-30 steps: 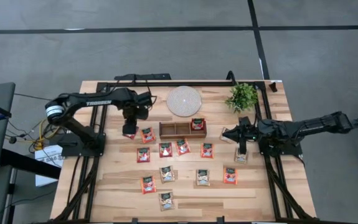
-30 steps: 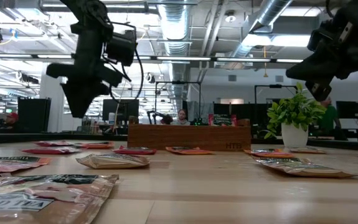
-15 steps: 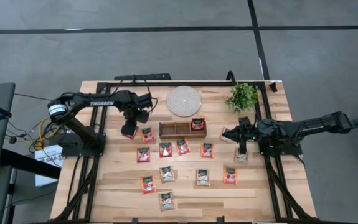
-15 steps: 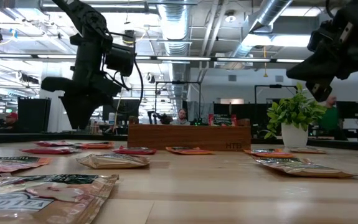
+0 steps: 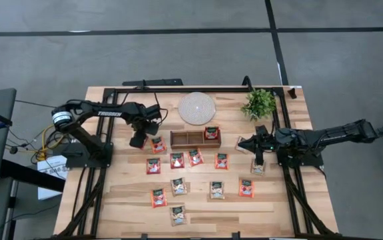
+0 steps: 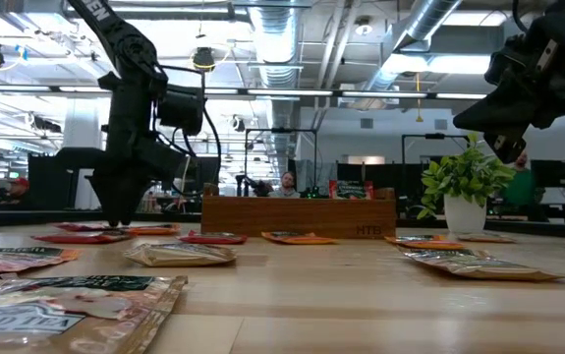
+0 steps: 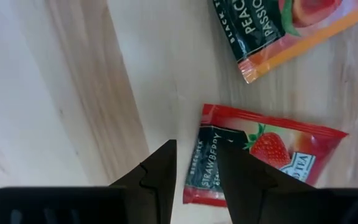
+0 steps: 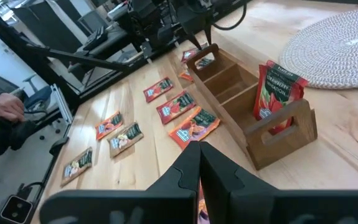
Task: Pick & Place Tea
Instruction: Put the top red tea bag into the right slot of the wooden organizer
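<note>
Several tea sachets, red-orange and pale tan, lie flat on the wooden table. One red sachet stands in the right compartment of the wooden tray. My left gripper points down, open, just above a red strawberry sachet left of the tray. In the left wrist view its fingers stand on either side of the sachet's dark-banded end. My right gripper waits shut, right of the tray and above the table.
A peach sachet lies close beside the strawberry one, toward the tray. A round white disc and a potted plant stand at the far edge. Black frame rails run along both sides of the table.
My left gripper has come down toward the red sachet left of the tray, rolling a little about its own axis, its fingers still apart. The right arm has kept still.
</note>
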`<act>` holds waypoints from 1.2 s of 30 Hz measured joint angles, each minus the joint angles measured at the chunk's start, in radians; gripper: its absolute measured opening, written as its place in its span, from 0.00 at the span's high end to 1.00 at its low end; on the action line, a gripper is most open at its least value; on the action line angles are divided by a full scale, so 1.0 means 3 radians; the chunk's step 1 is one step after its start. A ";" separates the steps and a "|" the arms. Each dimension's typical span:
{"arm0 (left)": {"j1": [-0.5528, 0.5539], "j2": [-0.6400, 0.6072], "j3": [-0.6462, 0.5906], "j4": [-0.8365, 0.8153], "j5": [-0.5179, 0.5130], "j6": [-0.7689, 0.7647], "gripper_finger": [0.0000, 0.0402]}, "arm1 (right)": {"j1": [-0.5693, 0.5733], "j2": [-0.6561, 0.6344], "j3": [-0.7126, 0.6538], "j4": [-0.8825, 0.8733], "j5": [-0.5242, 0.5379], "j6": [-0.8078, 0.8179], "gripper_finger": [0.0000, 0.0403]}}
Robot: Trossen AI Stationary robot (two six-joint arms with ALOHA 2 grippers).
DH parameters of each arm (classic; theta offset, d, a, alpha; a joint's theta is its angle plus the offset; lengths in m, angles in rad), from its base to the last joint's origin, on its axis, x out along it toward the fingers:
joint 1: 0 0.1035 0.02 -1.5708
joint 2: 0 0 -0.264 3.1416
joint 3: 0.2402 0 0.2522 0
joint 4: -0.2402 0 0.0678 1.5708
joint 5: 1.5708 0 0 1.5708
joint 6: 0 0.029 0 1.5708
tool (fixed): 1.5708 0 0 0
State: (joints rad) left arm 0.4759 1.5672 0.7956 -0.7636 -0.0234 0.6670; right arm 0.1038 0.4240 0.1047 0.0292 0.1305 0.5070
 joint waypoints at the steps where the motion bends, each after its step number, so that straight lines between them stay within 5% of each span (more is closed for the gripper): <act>1: 0.0000 0.0027 -0.0015 0.0009 0.0010 -0.0001 0.74 | 0.0000 0.0000 0.0000 0.0000 0.0000 0.0001 1.00; 11: 0.0000 0.0267 -0.0005 0.0040 0.0010 -0.0023 0.75 | 0.0000 0.0000 0.0000 0.0001 0.0000 0.0264 1.00; 23: -0.0023 0.0154 -0.0039 -0.0024 -0.0107 -0.0491 0.99 | 0.0000 0.0000 0.0000 0.0001 0.0000 0.0261 1.00; 36: -0.0136 -0.0664 0.0281 -0.0770 -0.0823 -0.0840 1.00 | 0.0000 0.0001 0.0000 0.0030 0.0053 0.0257 1.00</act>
State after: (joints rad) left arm 0.4350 1.3679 0.8799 -0.9946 -0.2704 0.4149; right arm 0.1040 0.4243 0.1047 0.0381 0.1465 0.5841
